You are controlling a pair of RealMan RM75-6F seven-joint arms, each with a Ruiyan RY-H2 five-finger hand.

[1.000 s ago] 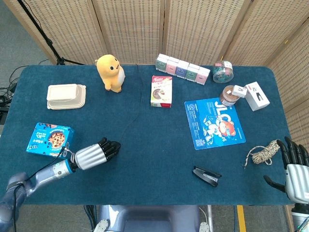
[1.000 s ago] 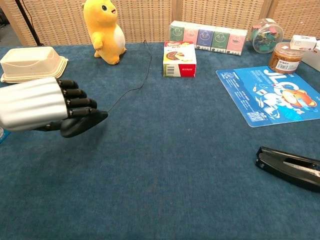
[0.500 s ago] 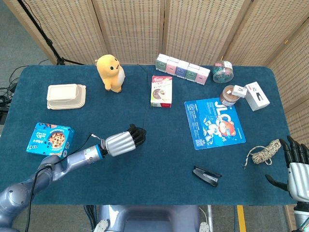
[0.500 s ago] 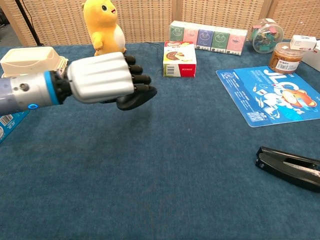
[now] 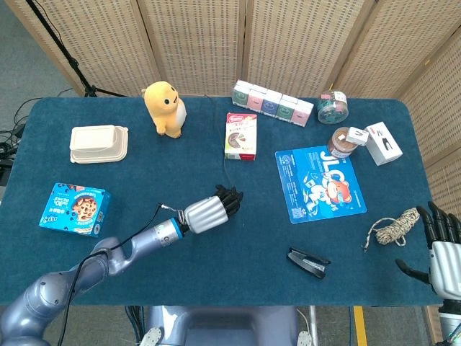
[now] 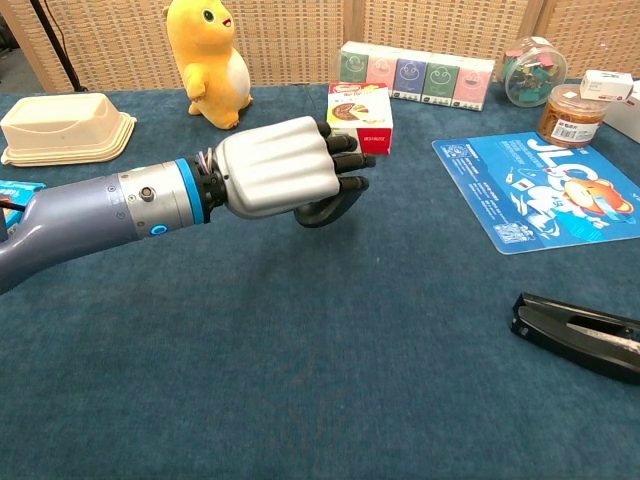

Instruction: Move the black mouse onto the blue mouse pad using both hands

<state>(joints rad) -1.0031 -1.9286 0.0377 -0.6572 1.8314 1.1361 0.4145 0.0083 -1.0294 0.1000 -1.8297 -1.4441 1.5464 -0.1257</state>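
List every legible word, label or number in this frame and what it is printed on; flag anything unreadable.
"JLC": large white letters on the blue mouse pad; its smaller print is too blurred to read.
Small upright box at table centre: printing too small to read.
Blue cookie box: lettering blurred.
Row of tissue packs: labels unreadable.
White box at the right: dark mark, not legible.

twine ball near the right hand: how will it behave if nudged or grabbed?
The twine ball is loosely wound with a loose end trailing toward the left, so it probably squashes under fingers rather than staying stiff. It looks light, so a nudge from the right hand would likely slide or roll it on the table cloth. The loose end may snag or unwind.
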